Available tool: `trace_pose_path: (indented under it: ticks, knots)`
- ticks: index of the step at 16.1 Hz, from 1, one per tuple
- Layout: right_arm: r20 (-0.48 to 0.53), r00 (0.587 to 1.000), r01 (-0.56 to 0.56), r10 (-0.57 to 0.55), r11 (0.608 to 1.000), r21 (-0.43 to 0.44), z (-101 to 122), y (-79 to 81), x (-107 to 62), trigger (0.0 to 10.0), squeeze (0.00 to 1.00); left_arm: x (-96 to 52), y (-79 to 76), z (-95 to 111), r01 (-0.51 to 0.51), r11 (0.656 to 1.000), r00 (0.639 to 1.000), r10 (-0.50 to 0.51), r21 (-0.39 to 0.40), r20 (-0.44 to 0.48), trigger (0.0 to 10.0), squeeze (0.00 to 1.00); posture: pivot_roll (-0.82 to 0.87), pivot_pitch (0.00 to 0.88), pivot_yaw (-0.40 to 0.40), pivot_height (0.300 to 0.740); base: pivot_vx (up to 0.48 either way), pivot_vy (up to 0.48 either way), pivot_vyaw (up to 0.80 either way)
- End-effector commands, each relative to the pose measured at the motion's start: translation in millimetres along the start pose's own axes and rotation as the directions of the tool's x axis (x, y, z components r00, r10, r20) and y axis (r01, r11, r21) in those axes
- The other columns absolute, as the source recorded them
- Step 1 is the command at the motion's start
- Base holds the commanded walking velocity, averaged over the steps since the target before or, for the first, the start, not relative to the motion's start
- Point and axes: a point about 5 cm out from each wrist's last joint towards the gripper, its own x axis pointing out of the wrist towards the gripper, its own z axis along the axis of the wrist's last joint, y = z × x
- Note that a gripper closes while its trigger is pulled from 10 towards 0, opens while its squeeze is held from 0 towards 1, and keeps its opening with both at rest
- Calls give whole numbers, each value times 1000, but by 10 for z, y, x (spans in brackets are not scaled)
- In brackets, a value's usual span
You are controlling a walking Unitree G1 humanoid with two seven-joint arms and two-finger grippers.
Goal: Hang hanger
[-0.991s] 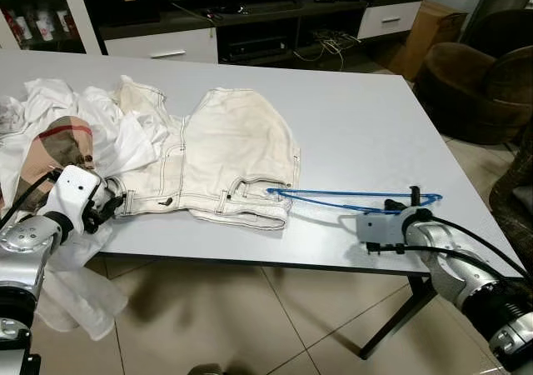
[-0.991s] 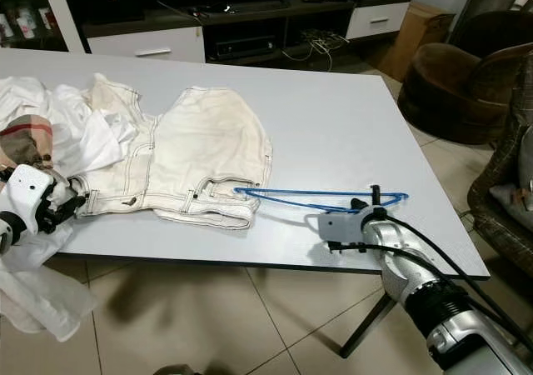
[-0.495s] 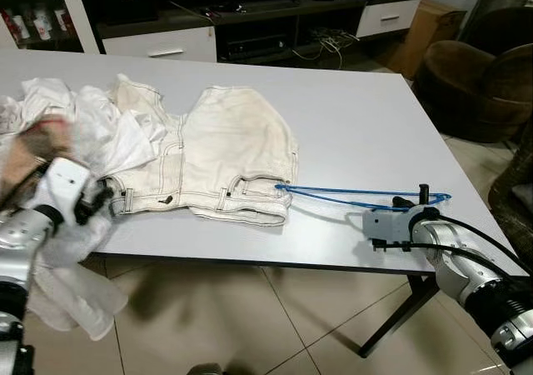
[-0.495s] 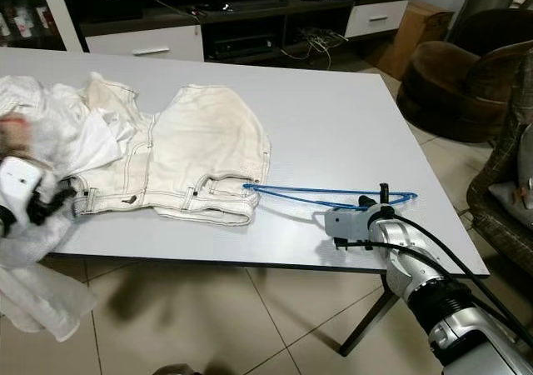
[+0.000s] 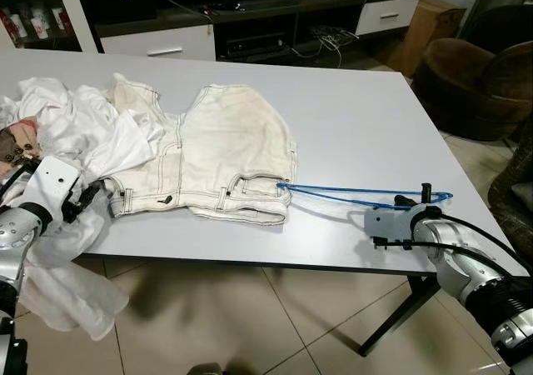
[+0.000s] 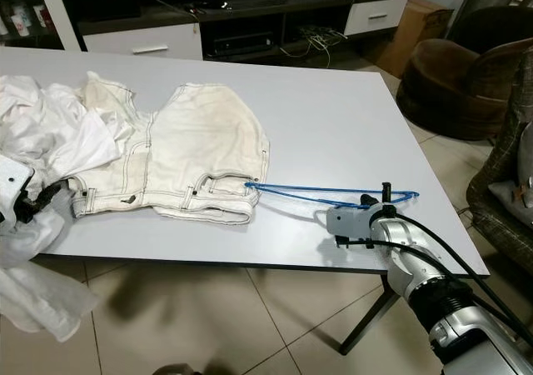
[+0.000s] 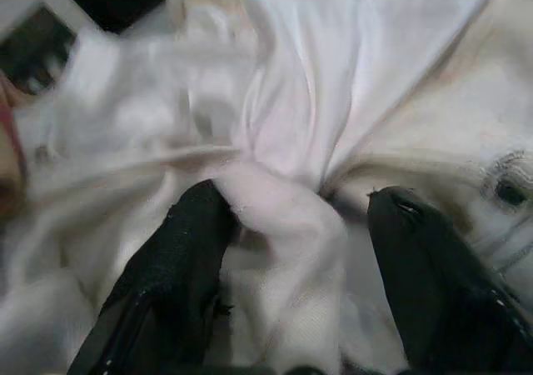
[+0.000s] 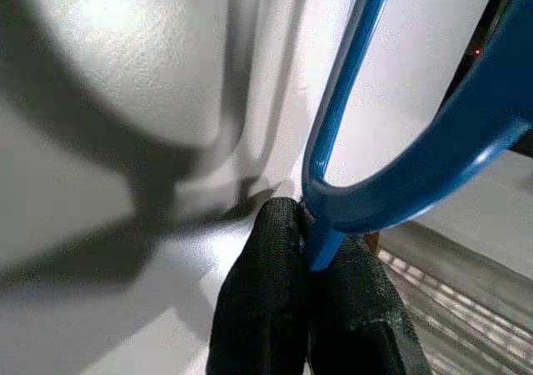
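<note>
The blue hanger (image 5: 366,196) is thin and long. It lies low over the white table (image 5: 358,117), near the front edge, and its far tip touches the cream shorts (image 5: 225,154). The right gripper (image 8: 310,240) reaches in from the table's right corner, fingers squeezed tight on the hanger. The left gripper (image 7: 291,225) is at the left edge, its fingers pinching white cloth (image 7: 283,250).

Hanger (image 5: 358,196): thin blue plastic, smooth, slight gloss. Table (image 5: 366,117): smooth pale grey top, matt with soft sheen. Shorts (image 5: 221,154) on the table: cream denim-like cloth, dark stitching, small metal rivets. White cloth (image 7: 275,142) beside the shorts: thin, crumpled, matt. Gripper fingers (image 7: 179,258): black, matt, finely textured. Floor (image 5: 250,317) under the table: glossy tiles.
</note>
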Motion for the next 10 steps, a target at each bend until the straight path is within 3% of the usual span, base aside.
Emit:
trace_pose_path:
  ticks: [1,4,7,10]
  knots:
    - [1,1000,-11,11,999,33,-2,14,-6,10000,0,76,2,263,-21,1000,990,22,-4,140,10000,0,129,5,-2,740,0,0,0]
    - [38,999,8,-11,995,98,63,-60,-40,10000,0,126,-148,753,18,995,895,28,-101,445,10000,0,129,5,-2,740,0,0,0]
    - [82,996,7,-22,982,187,144,-95,-67,10000,0,158,-462,857,171,984,852,-120,-53,510,10000,0,118,2,12,740,0,0,0]
    - [152,985,26,-87,933,360,235,-302,-140,10000,0,177,-690,826,251,968,838,-207,-20,505,10000,0,115,0,20,740,0,0,0]
